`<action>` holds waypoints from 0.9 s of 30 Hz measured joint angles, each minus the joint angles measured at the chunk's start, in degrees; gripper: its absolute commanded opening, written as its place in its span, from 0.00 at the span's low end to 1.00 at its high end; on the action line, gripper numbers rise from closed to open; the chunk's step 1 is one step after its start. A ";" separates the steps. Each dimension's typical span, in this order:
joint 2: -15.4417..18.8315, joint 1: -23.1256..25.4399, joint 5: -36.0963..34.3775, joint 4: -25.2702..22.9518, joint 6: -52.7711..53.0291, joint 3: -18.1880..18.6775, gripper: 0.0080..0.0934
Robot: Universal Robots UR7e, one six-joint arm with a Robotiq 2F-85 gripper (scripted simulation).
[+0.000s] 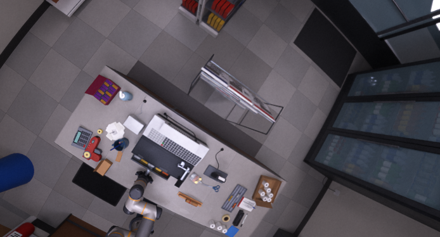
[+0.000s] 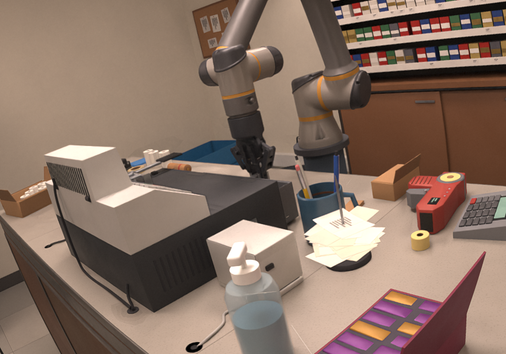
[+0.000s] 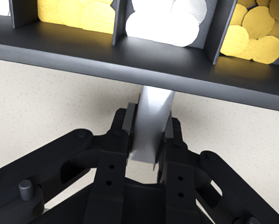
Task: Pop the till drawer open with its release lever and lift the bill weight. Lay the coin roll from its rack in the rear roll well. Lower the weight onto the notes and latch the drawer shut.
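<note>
A grey metal handle (image 3: 151, 123) sticks out from the front wall of the dark till drawer (image 3: 143, 69), which juts only a little way out of the black register base (image 2: 212, 203). Behind the drawer's front wall, coin cups hold gold coins (image 3: 257, 38) and silver coins (image 3: 164, 23). The bill weight, the notes and the roll well are hidden. A brown coin roll (image 2: 178, 166) lies on the counter beyond the register. My gripper (image 3: 149, 123) (image 2: 254, 170) (image 1: 144, 174) is at the drawer's front, closed on the grey handle.
The white register housing (image 2: 118, 195) rises over the drawer's base. A blue pen mug (image 2: 323, 203) and a paper spike (image 2: 345, 236) stand right of the drawer. A red label gun (image 2: 439, 199), a calculator, a small cardboard box (image 2: 394, 183) and a sanitiser bottle (image 2: 253, 301) crowd the counter.
</note>
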 measured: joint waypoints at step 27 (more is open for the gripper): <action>3.36 -0.49 0.02 1.44 -0.50 -4.63 0.00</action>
